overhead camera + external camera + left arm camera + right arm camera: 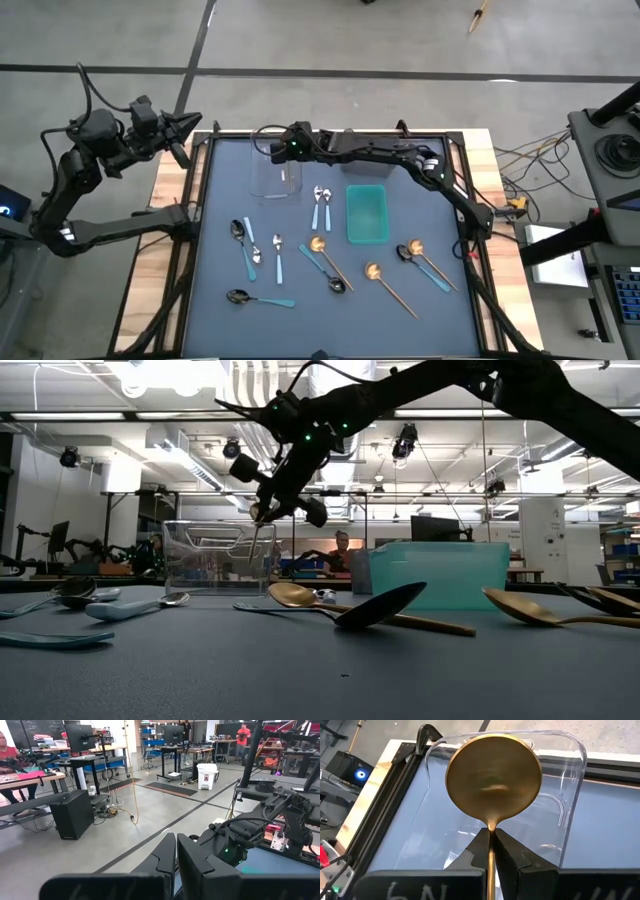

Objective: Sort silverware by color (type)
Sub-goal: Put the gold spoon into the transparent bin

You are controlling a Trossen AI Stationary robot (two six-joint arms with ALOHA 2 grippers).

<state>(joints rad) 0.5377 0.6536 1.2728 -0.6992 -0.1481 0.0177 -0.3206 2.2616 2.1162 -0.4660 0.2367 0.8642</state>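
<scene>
My right gripper (279, 152) reaches across the far edge and hangs over the clear bin (274, 178), shut on a gold spoon (492, 775). The spoon's bowl sticks out past the fingertips, above the bin's inside. In the low view my right gripper (264, 510) is just above the clear bin's rim (215, 525). Other spoons lie flat on the dark mat: light-blue-handled ones (321, 207), teal-handled ones with dark bowls (258, 298), and gold ones (390, 285). My left gripper (186, 126) is shut and empty, off the table's far left corner. My right gripper pinches the gold spoon's neck (492, 827), just behind the bowl, between its two fingers (479, 851). The fingers lie along the handle, which runs back between them. The spoon is lifted clear, its bowl foremost over the clear bin.
A teal bin (367, 213) stands at the mat's middle, right of the clear bin. Spoons are scattered over the mat's near half, on both sides of the teal bin. Black rails frame the mat (196, 200). People and desks show in the room beyond.
</scene>
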